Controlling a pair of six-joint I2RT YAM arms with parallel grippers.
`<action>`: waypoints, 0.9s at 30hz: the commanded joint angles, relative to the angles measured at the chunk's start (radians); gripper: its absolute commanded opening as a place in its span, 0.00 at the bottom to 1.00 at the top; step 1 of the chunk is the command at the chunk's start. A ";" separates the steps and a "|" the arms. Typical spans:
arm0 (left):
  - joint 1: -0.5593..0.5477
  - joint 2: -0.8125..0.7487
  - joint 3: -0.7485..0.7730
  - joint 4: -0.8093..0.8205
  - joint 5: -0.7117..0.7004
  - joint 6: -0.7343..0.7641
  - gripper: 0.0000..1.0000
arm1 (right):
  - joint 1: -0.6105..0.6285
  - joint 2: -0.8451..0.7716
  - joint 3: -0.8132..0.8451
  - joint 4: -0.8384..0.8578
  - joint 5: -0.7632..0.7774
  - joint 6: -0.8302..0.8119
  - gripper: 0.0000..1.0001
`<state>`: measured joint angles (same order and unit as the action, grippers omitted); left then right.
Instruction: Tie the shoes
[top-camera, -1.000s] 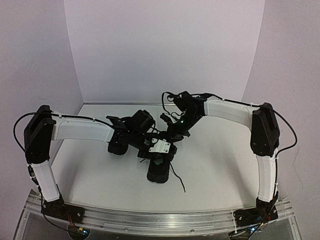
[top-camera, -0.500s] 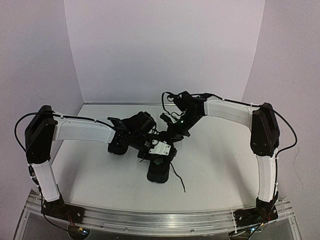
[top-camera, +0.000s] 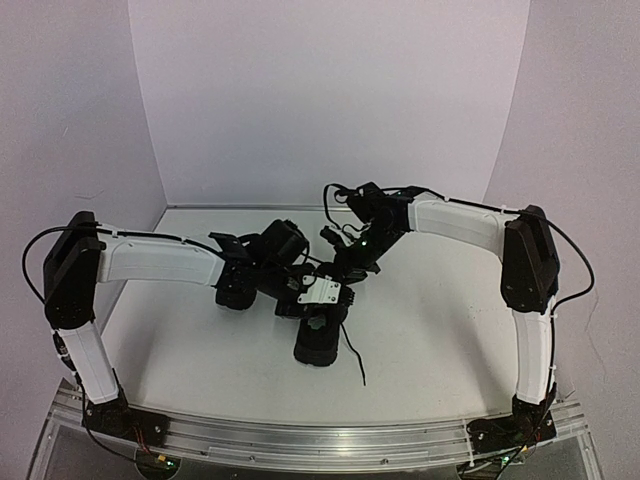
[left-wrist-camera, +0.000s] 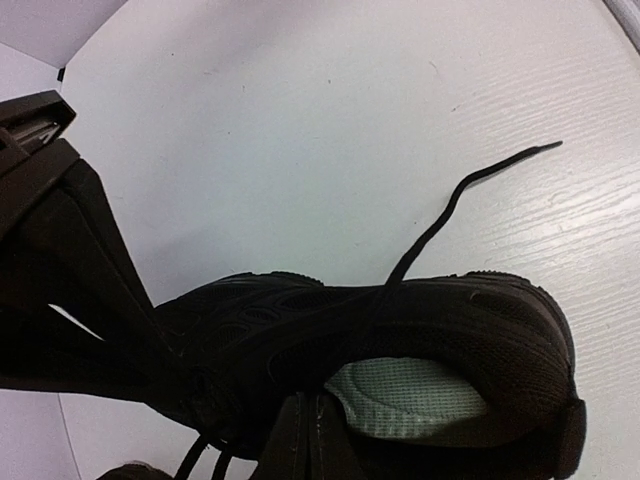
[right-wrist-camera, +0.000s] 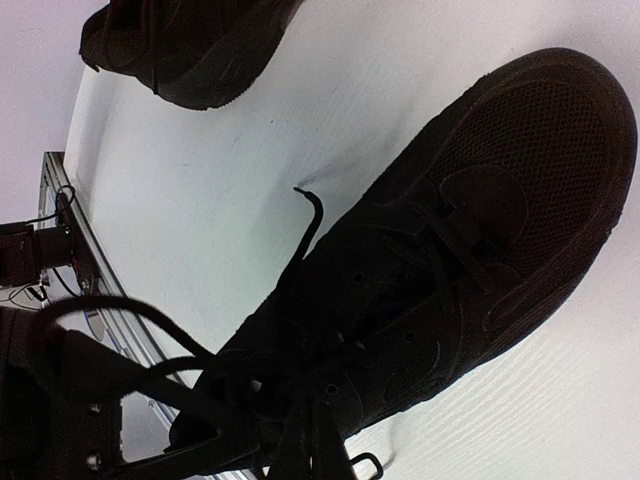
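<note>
Loose lace (top-camera: 354, 362) trails toward the counter (top-camera: 440, 350) near edge. Near shoe (top-camera: 316, 345), mid-counter, long axis roughly near-to-far, lies directly under left claw (left-wrist-camera: 303, 440). That claw is closed by the opening; lace pinch unconfirmed. Right claw (right-wrist-camera: 305, 445), closed, sits just beyond over the lacing. Second shoe (top-camera: 234, 293) lies toward the left edge.

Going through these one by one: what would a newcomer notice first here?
The left arm and right arm meet mid-table over a black shoe, whose loose lace trails toward the near edge. The second shoe lies beside it, partly under the left arm. In the left wrist view, a shoe's pale insole stands out.
</note>
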<state>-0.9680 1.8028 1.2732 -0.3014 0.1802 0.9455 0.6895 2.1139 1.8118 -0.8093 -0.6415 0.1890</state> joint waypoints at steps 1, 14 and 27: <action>-0.003 -0.066 -0.008 0.012 0.051 -0.090 0.00 | -0.005 -0.049 0.016 0.010 0.003 -0.005 0.00; 0.041 -0.086 -0.036 0.139 0.054 -0.263 0.00 | -0.005 -0.069 0.006 0.035 0.003 0.021 0.00; 0.104 -0.097 -0.080 0.191 0.103 -0.336 0.00 | -0.005 -0.099 -0.037 0.098 0.006 0.069 0.00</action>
<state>-0.8768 1.7325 1.2056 -0.1545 0.2540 0.6480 0.6895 2.0787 1.7881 -0.7503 -0.6407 0.2375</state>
